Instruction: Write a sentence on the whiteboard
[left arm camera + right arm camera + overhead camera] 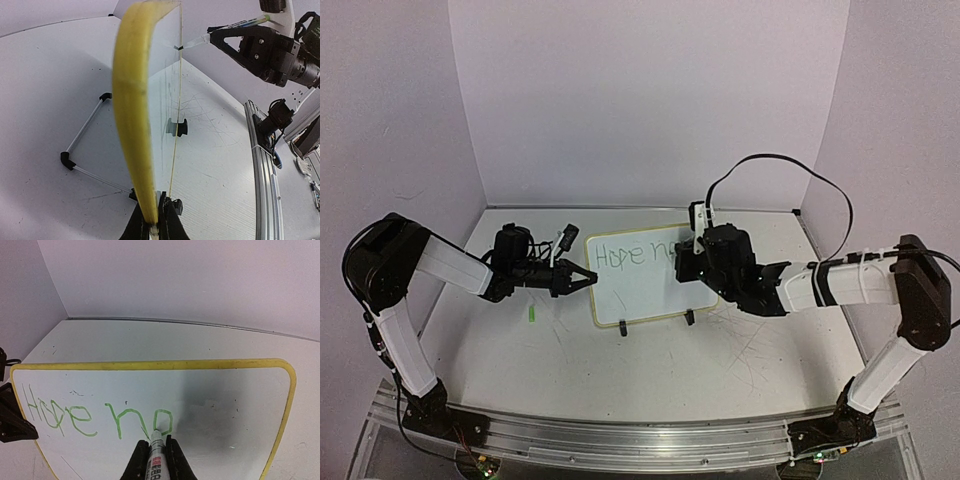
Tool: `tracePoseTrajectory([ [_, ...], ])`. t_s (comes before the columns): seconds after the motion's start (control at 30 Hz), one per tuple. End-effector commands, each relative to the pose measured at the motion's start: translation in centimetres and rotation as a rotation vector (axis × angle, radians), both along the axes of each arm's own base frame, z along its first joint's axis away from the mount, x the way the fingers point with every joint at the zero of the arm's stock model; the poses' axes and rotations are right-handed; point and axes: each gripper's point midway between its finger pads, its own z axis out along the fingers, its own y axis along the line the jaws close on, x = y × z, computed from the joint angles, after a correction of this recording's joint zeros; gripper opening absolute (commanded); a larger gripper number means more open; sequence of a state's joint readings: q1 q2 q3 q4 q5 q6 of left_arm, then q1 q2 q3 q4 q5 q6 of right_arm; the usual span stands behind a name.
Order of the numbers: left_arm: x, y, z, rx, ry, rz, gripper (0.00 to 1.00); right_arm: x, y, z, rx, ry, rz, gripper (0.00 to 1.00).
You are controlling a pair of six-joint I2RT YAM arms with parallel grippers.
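While the whiteboard stood propped on its two black feet near the middle of the table, a little toward 12 o'clock in the top view, the writing step was under way and well short of done. The left gripper was clamped tight on the board's yellow rim at its 9 o'clock edge, steadying it. The right gripper came in from 3 o'clock, closed round a marker. The marker's tip touched the white face about mid-width, toward 6 o'clock in the wrist view.

The sentence, in green, read "Hope", then an "n" and a rounded letter at the tip that looked half formed. Nothing further was written yet. A small green thing, perhaps the cap, lay on the table at the board's 8 o'clock, well apart from it.

The next move probably called for closing that rounded letter. The tip would then walk toward 3 o'clock with light, even pressure, lifting between letters. Room on the first line was limited, so later words would likely need a second line below. Pressing too hard could tip the board back on its feet, so the left clamp had to hold.
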State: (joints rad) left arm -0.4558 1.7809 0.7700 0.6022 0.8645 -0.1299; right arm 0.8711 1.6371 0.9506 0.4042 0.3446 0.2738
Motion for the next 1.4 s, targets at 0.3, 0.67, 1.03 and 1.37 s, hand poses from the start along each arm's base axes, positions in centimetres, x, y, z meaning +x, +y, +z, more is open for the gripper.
tracePoseTrajectory([
  [0.3,1.9,1.0,-0.6,0.072,-0.071,0.094,0.00,-0.1,-2.3,-1.1,-0.049,0.019,-0.067,0.00],
  [0.67,2.0,1.0,-0.6,0.072,-0.074,0.094,0.00,0.2,-2.6,1.9,-0.041,-0.052,-0.081,0.00],
  [1.03,2.1,0.9,-0.5,0.074,-0.079,0.098,0.00,-2.1,-1.3,5.6,0.056,-0.110,0.117,0.00],
  [1.37,2.2,1.1,-0.8,0.089,-0.081,0.109,0.00,-1.4,-2.5,3.9,-0.028,-0.085,0.064,0.00],
])
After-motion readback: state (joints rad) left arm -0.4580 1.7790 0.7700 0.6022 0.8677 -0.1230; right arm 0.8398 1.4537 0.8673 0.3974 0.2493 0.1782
